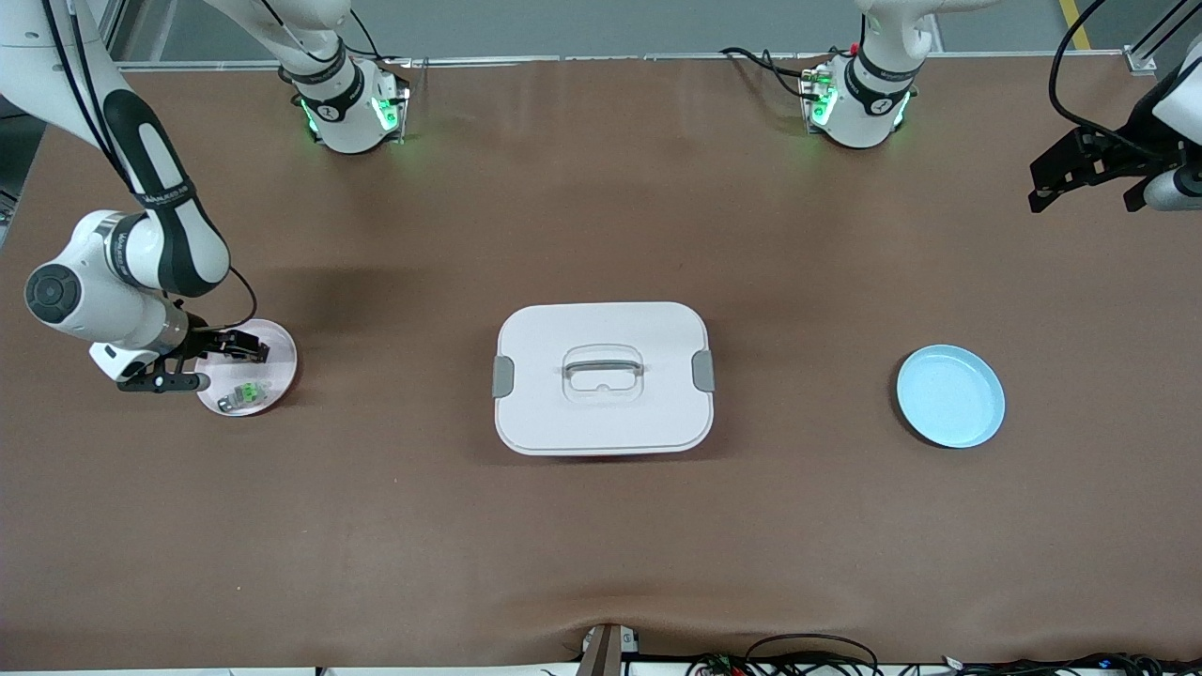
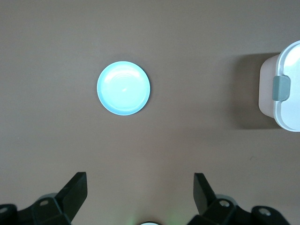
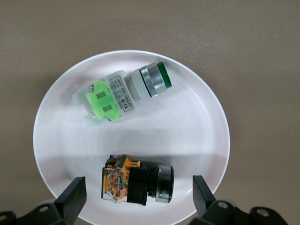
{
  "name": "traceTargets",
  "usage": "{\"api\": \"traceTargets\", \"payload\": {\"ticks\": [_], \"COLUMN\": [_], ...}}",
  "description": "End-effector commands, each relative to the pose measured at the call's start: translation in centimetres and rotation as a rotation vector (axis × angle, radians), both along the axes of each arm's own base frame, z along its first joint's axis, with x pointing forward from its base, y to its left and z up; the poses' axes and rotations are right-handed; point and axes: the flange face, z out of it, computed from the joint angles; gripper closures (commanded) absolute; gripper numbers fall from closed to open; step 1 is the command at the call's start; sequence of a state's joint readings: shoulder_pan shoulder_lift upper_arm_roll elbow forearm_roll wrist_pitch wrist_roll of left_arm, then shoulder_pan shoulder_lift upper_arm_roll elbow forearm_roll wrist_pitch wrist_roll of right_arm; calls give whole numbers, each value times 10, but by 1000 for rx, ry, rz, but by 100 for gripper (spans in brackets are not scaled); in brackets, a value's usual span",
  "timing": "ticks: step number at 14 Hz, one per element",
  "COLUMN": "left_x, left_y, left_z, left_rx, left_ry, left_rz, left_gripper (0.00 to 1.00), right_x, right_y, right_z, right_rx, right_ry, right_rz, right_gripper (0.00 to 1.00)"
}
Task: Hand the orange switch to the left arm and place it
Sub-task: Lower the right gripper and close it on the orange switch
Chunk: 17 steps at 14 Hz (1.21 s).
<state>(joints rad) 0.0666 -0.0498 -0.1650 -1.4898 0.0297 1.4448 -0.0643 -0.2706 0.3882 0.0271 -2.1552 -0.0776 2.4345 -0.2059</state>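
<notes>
Right hand (image 1: 246, 345) low over the pink plate (image 1: 280, 355) at the right arm's end of the tabletop (image 1: 601, 545), fingers (image 3: 70, 199) apart, nothing held. On that plate, seen in the right wrist view: orange switch (image 3: 136, 179), black-bodied, lying on its side between the spread fingers, untouched; green switch (image 3: 123, 94) beside it, apart. White box (image 1: 603, 377) mid-tabletop, lid on, grey latches at both ends. Blue plate (image 1: 950, 395) toward the left arm's end, bare. Left hand (image 1: 1080, 169) waiting up in the air over that end, fingers (image 2: 75, 190) wide apart, empty.
</notes>
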Motion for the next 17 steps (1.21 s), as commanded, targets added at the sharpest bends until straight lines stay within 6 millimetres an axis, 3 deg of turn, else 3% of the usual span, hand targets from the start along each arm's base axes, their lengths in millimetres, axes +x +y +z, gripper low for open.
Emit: {"api": "traceTargets", "payload": {"ticks": [1, 8, 15, 16, 17], "left_x": [-6, -3, -4, -4, -4], "left_y": [4, 2, 2, 2, 2], "left_z": [9, 3, 3, 3, 2], "left_rx": [-21, -19, -17, -17, -17], "left_ry": [3, 14, 17, 17, 19], "left_rz": [-8, 1, 1, 3, 3], "left_gripper": [0, 0, 0, 0, 0], "right_x": [-1, -13, -20, -20, -21], "right_y": [0, 1, -4, -4, -4], "right_z": [-11, -31, -34, -34, -35], "right_rx": [-1, 5, 10, 10, 10], "right_ry": [-11, -4, 19, 19, 20], "right_rz": [-12, -17, -31, -31, -33], "right_gripper": [0, 0, 0, 3, 16]}}
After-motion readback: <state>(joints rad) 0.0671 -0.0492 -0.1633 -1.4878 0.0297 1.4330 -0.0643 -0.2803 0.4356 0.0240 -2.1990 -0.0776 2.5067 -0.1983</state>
